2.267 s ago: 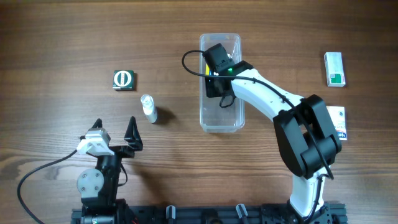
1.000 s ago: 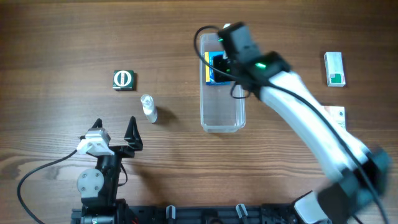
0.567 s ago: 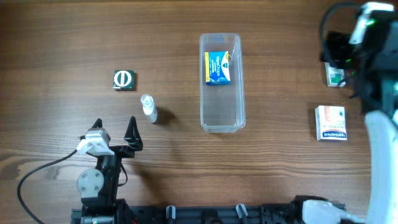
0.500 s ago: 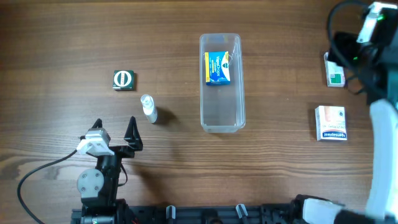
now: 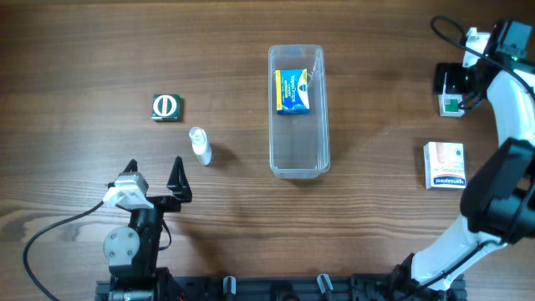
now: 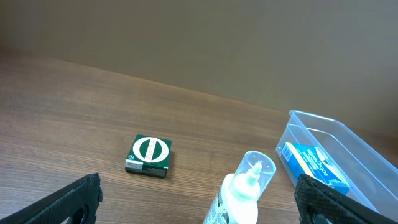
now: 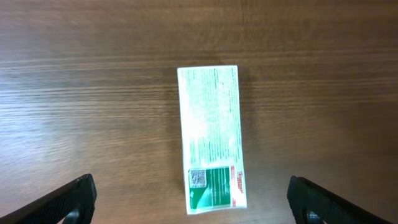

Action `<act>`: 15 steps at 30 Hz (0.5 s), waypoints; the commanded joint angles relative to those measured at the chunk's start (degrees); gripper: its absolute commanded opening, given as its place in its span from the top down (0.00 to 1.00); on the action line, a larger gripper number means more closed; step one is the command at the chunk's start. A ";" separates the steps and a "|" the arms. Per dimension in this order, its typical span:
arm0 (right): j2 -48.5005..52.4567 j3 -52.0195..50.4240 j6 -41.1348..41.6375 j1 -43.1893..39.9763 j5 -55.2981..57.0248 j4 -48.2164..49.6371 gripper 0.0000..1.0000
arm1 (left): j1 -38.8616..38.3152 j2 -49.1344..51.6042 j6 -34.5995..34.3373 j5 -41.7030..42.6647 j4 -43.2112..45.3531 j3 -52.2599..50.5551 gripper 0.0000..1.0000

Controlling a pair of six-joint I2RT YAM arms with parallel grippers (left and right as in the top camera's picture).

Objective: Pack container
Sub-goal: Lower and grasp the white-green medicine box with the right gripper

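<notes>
Container (image 5: 298, 149) with blue-and-yellow box (image 5: 292, 90) inside; left gripper (image 5: 154, 165) spread; right gripper (image 5: 449, 82) spread over green-white box (image 7: 211, 155), print illegible.

Box (image 5: 293, 90) in container (image 5: 298, 146), far end; bottle (image 5: 200, 146) left; carton (image 5: 452, 104) far rt.

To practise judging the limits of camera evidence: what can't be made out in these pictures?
Overhead: far end of the green-and-white box is hidden under the right gripper.
Left wrist: base of the bottle is cut off by the bottom edge.
Right wrist: the box's fine print is too small to read.
</notes>
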 commanded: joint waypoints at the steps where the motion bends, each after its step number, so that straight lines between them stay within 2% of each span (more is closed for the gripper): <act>1: 4.00 0.17 -2.23 -1.33 0.31 1.62 0.00 | 0.48 -0.42 0.92 0.68 -0.13 -0.37 0.00; 15: 10.73 0.17 -3.74 -2.84 -4.20 3.89 0.00 | 0.48 -0.42 0.92 0.68 -0.13 -0.37 0.00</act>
